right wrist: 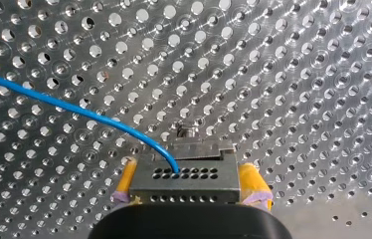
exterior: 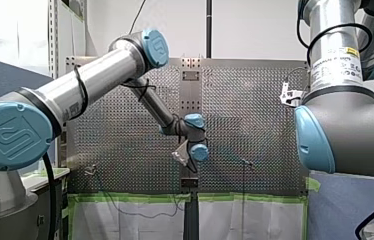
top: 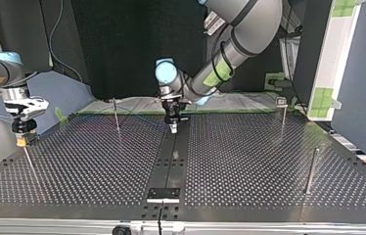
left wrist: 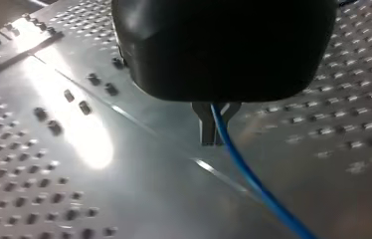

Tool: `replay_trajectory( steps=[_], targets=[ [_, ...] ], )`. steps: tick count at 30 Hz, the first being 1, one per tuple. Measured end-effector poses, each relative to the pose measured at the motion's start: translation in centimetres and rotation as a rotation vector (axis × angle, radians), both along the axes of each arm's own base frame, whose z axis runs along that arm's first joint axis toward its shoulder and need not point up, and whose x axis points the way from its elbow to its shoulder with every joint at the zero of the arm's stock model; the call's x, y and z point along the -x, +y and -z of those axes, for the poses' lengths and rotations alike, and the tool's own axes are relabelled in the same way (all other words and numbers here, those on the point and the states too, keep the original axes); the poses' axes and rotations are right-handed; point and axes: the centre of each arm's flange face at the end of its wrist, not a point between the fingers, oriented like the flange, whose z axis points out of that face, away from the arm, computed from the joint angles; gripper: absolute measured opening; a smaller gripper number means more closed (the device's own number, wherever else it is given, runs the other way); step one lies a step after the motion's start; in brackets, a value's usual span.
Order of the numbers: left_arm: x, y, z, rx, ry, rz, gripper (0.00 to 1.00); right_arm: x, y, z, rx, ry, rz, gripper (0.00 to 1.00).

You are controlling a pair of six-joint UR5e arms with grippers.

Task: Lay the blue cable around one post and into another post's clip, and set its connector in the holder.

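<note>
In the left wrist view my left gripper (left wrist: 213, 133) has its thin metal fingers shut on the blue cable (left wrist: 253, 184), which trails away past the fingertips just above the perforated table (left wrist: 35, 189). The top view places this gripper (top: 172, 126) low over the dark centre strip. My right gripper (right wrist: 189, 191) is shut on the grey connector (right wrist: 184, 178) between its yellow pads (right wrist: 252, 183). The cable (right wrist: 64, 105) leaves the connector's top and arcs off to one side. In the top view my right gripper (top: 22, 138) hangs at the left edge, above a thin post (top: 30, 164).
Slim posts stand on the table: one (top: 116, 119) left of my left gripper, one with a clip on top (top: 282, 116) at the far right, one (top: 310, 171) nearer on the right. A black block (top: 163, 194) sits on the centre strip near the front edge.
</note>
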Motion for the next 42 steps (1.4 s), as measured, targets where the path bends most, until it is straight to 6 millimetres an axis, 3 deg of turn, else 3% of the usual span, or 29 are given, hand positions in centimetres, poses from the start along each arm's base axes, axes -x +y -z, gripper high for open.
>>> replay_trajectory(
  steps=[17, 34, 42],
  targets=[
    [-1.7, 7.8, -3.9, -0.167, 0.051, -0.078, 0.02, 0.0, 0.0, 0.0, 0.0, 0.0, 0.0, 0.0],
    [2.9, 10.6, -6.5, -0.371, 0.182, -0.095, 0.02, 0.0, 0.0, 0.0, 0.0, 0.0, 0.0, 0.0],
    [5.3, 13.0, -7.8, -0.469, 0.258, -0.117, 0.02, 0.0, 0.0, 0.0, 0.0, 0.0, 0.0, 0.0]
  ],
)
